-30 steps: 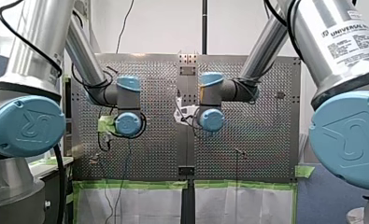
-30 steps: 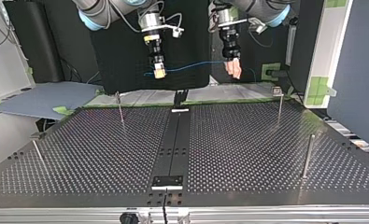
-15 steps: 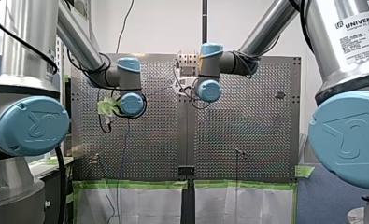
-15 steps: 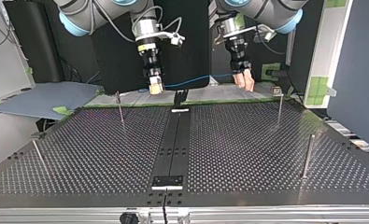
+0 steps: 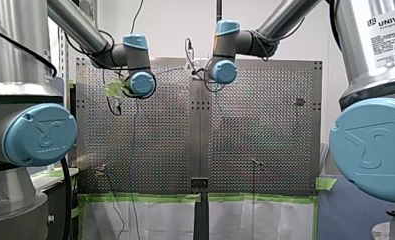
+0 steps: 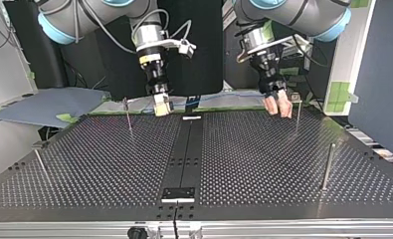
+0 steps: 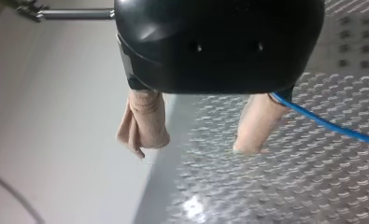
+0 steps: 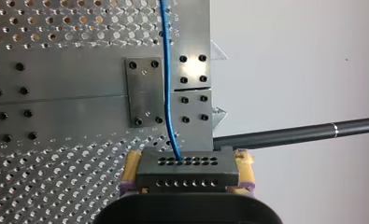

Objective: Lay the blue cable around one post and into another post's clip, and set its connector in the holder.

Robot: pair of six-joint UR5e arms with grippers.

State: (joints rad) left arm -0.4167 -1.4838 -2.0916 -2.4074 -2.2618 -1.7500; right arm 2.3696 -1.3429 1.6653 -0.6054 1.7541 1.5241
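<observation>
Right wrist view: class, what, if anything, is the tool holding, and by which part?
My right tool grips the dark connector block by its two short ends, between the yellow pads; the blue cable leaves its face.

Right wrist view: my right gripper (image 8: 188, 163) clamps the connector (image 8: 188, 176) between its fingers. The cable (image 8: 166, 70) leaves the connector's forward face and runs straight ahead of the gripper along the upright panel, just beside a bolted plate (image 8: 144, 91). A rod (image 8: 294, 133) lies beside the gripper, beyond the panel's edge.

Top view: both grippers hang in front of the panel, well apart, with the cable spanning between them. A post (image 6: 128, 114) stands beside my right gripper. A second post (image 6: 297, 117) stands just beside my left gripper (image 6: 278, 107).

Left wrist view: its fingers (image 7: 257, 121) stand apart. The cable passes the outer side of one finger.
</observation>
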